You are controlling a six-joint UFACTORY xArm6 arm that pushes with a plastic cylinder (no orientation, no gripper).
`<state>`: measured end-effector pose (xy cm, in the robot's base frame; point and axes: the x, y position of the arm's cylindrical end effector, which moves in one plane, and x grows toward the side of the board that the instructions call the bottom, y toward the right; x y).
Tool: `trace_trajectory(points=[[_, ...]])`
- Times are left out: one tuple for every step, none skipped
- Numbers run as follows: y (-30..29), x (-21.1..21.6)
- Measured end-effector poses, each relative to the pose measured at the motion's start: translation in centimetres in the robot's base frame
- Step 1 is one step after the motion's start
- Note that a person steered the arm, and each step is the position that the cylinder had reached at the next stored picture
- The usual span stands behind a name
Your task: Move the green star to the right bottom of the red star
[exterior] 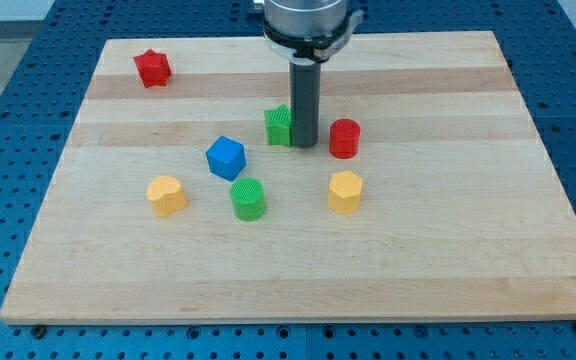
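Note:
The red star (pixel 152 68) lies near the board's top left corner. The green star (pixel 278 126) lies near the board's middle, far to the right of and below the red star. My tip (pixel 304 146) rests on the board against the green star's right side. The rod hides the green star's right edge. A red cylinder (pixel 344 138) stands just right of my tip, apart from it.
A blue cube (pixel 225 157) lies below and left of the green star. A yellow block (pixel 166 195), a green cylinder (pixel 249 198) and a yellow hexagonal block (pixel 345 191) lie in a row lower down. The wooden board (pixel 468 250) rests on a blue perforated table.

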<state>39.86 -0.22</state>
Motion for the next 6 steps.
trace_trajectory(points=[[-2.0,-0.6],[-4.1,-0.7],[-6.2,-1.6],[-8.2,-2.6],[-7.4,-3.3],[-4.3,-3.7]])
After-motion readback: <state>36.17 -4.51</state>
